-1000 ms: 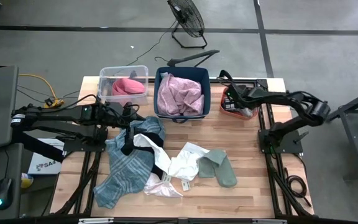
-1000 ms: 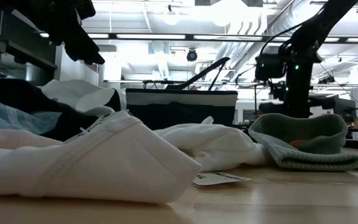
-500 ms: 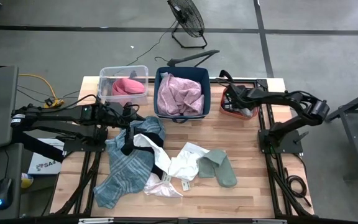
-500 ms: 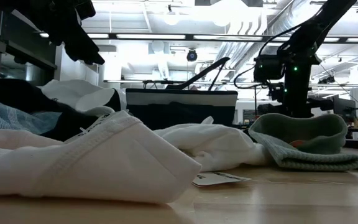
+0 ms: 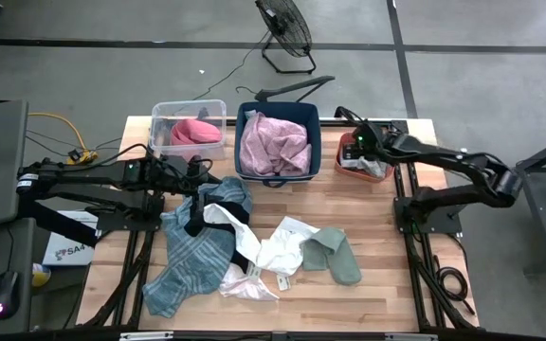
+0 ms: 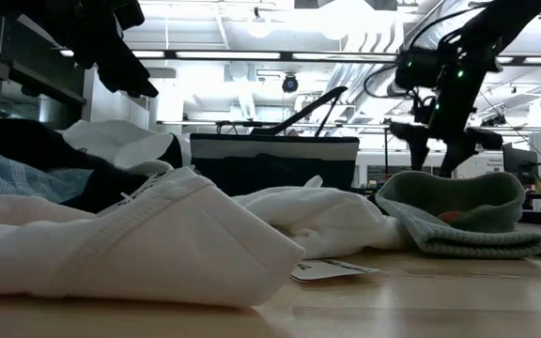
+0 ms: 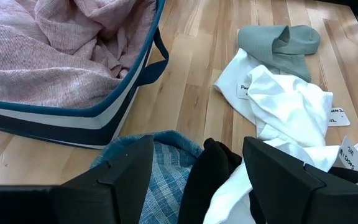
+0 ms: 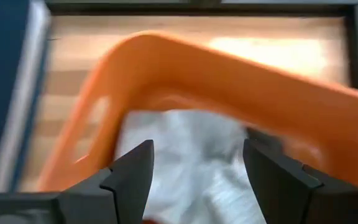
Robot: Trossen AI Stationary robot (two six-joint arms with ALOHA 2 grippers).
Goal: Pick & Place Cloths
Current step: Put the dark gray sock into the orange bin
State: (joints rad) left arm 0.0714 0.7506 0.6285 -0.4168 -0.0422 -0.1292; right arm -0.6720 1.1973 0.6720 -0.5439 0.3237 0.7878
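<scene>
While cloths (image 5: 245, 242) litter the table (image 5: 387, 275), blue bin (image 5: 278, 142) holds pink.

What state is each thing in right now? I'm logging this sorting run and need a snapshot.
Left gripper: open, over the pile.
Right gripper: open, over the orange basket.
Teal plaid cloth: crumpled on the table.
White cloth: crumpled beside it.
Grey-green cloth: folded over, on the table.
Mauve-pink cloth: bunched in the blue bin.
Clear tub: lidless, holding a pink cloth.
</scene>
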